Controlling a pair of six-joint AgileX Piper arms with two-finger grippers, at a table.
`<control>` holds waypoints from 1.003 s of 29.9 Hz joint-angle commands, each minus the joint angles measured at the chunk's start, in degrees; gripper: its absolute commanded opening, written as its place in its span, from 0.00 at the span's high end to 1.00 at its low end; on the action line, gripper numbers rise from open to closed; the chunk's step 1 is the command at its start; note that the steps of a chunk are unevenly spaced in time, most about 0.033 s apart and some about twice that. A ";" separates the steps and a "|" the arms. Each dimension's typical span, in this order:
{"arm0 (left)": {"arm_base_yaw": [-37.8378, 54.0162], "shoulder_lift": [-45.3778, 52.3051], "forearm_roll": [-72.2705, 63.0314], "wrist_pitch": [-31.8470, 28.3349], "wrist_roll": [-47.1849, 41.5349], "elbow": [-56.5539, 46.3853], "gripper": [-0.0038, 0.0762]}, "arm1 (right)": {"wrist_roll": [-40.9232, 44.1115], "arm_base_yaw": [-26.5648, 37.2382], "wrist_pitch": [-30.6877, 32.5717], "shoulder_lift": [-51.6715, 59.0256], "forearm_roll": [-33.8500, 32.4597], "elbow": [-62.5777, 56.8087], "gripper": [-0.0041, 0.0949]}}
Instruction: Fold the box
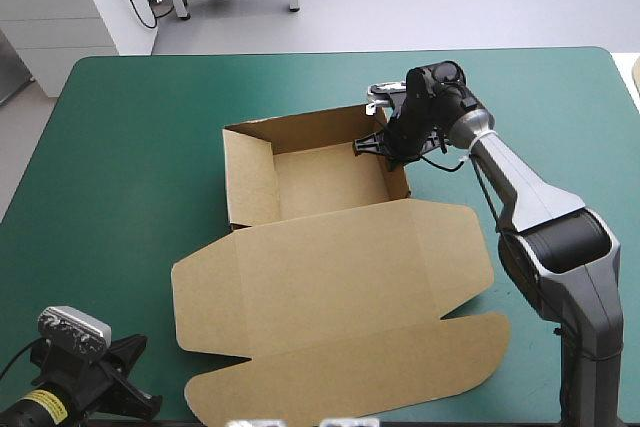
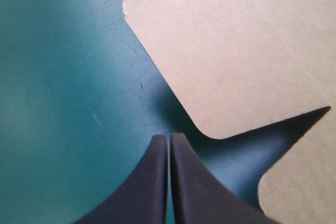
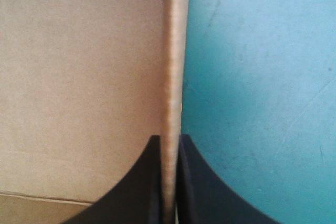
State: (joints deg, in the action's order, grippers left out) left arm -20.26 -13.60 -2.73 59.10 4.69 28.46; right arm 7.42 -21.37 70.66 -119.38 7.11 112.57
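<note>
One brown box [image 1: 330, 237] sits mid-table [image 1: 120, 147], its tray [image 1: 325, 179] open and its lid [image 1: 340, 307] flat toward the near edge. Of two grippers, the right gripper [image 3: 169, 138] pinches the tray's right wall. The left gripper [image 2: 169, 136], fingers pressed together and empty, hovers beside a lid corner.

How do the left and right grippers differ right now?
The right gripper is shut on the box's raised right wall; the left gripper holds nothing. The right is partway along that wall; the left is over bare teal-green cover beside the flat lid's rounded corner. Both have fingers together.
</note>
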 commanded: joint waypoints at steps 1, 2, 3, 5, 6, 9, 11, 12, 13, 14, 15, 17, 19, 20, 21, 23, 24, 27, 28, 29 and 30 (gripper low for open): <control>-0.21 -0.60 -0.69 -3.59 -0.05 1.50 0.96 | -0.29 0.76 0.64 3.84 -1.35 1.52 0.98; -0.21 -0.60 -0.69 -3.59 -0.05 1.50 0.96 | -0.29 1.28 0.64 4.13 -2.63 1.52 0.98; -0.21 -0.60 -0.69 -3.48 -0.05 1.50 0.96 | -0.29 1.98 0.64 4.75 -3.53 1.52 0.98; -0.21 -0.60 -0.69 -3.35 -0.05 1.50 0.96 | -0.29 4.41 0.64 6.33 -4.78 1.52 0.98; -0.21 -0.60 -0.69 -3.35 -0.05 1.50 0.96 | -0.45 6.01 0.64 7.07 -4.78 1.52 0.98; -0.21 -0.60 -0.69 -3.35 -0.05 1.50 0.96 | -2.37 11.30 0.64 9.56 -4.90 1.52 0.98; -0.21 -0.60 -0.69 -3.35 -0.05 1.50 0.96 | -4.02 15.78 0.64 11.27 -5.40 1.52 0.98; -0.21 -0.60 -0.69 -3.35 -0.05 1.50 0.96 | -4.63 17.65 0.76 12.05 -5.70 1.40 0.98; -0.21 -0.60 -0.69 -3.35 -0.05 1.50 0.96 | -4.76 20.09 0.76 12.82 -6.35 1.40 0.98; -0.21 -0.60 -0.69 -3.35 -0.05 1.50 0.96 | -4.83 22.60 0.76 13.49 -6.62 1.40 0.98; -0.21 -0.60 -0.69 -3.35 -0.05 1.50 0.96 | -5.08 25.19 0.76 13.91 -6.75 1.40 0.98; -0.21 -0.60 -0.69 -3.35 -0.05 1.50 0.96 | -6.21 30.43 0.76 14.88 -6.75 1.40 0.98; -0.21 -0.60 -0.69 -3.35 -0.05 1.50 0.96 | -6.94 34.91 0.76 15.13 -6.75 1.40 0.98; -0.21 -0.60 -0.69 -3.35 -0.05 1.50 0.96 | -6.94 37.12 0.76 15.19 -6.75 1.32 0.98; -0.21 -0.60 -0.69 -3.35 -0.05 1.50 0.96 | -6.94 39.28 0.76 15.19 -6.75 1.32 0.98; -0.21 -0.60 -0.69 -3.35 -0.05 1.50 0.96 | -6.94 42.72 0.76 15.19 -6.75 1.32 0.98; -0.21 -0.60 -0.69 -3.35 -0.05 1.50 0.96 | -6.94 44.40 0.76 15.19 -6.75 1.28 0.98; -0.21 -0.60 -0.69 -3.35 -0.05 1.50 0.96 | -6.94 48.31 0.76 15.19 -7.11 0.38 0.98; -0.21 -0.60 -0.69 -3.35 -0.05 1.50 0.96 | -6.94 48.99 0.76 15.19 -7.81 -0.21 0.97; -0.21 -0.60 -0.69 -3.35 -0.05 1.50 0.96 | -6.63 49.69 0.76 15.19 -8.81 -1.03 0.95; -0.21 -0.60 -0.69 -3.35 -0.05 1.50 0.96 | -5.52 50.14 0.76 15.25 -10.07 -2.02 0.92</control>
State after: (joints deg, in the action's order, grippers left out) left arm -20.26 -13.60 -2.84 58.92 4.69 28.46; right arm 0.87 27.11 71.26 -107.81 -1.39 110.89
